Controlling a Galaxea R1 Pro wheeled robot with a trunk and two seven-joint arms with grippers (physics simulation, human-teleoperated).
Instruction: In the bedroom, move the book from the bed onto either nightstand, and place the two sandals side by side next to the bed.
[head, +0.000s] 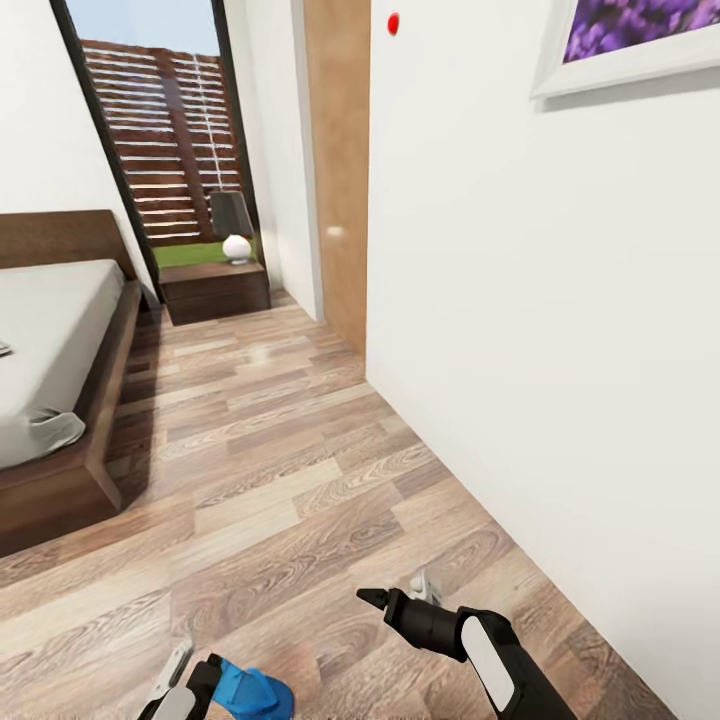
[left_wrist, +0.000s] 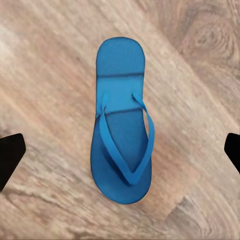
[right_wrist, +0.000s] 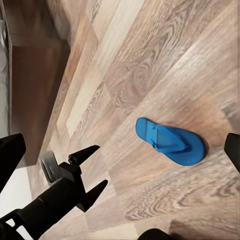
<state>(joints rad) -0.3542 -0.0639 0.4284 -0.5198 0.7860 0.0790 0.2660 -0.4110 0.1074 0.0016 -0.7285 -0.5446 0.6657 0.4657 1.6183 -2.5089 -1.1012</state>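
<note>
One bright blue flat flip-flop sandal (left_wrist: 121, 122) with a blue thong strap lies sole-down on the wood-plank floor (head: 300, 480), and in the head view only its blue end (head: 250, 692) pokes out at the lower edge beside the left gripper (head: 185, 680). From the left wrist camera the sandal sits between that gripper's two dark fingertips (left_wrist: 10, 155), which stand wide apart at either side, touching nothing. The right wrist camera sees the same single sandal (right_wrist: 171, 141) flat on the planks, with the left gripper (right_wrist: 90, 170) above the floor close by, its two pointed fingers spread and empty. The right gripper (head: 375, 598) hangs over the floor near the white wall (head: 560, 350); its fingers are spread with nothing between them. Farther off are one low bed (head: 60, 360) with a pale grey mattress and dark brown frame, and one dark brown nightstand (head: 215, 290) carrying one lamp (head: 232, 225) before a tall dark-framed glass door (head: 160, 130).
</note>
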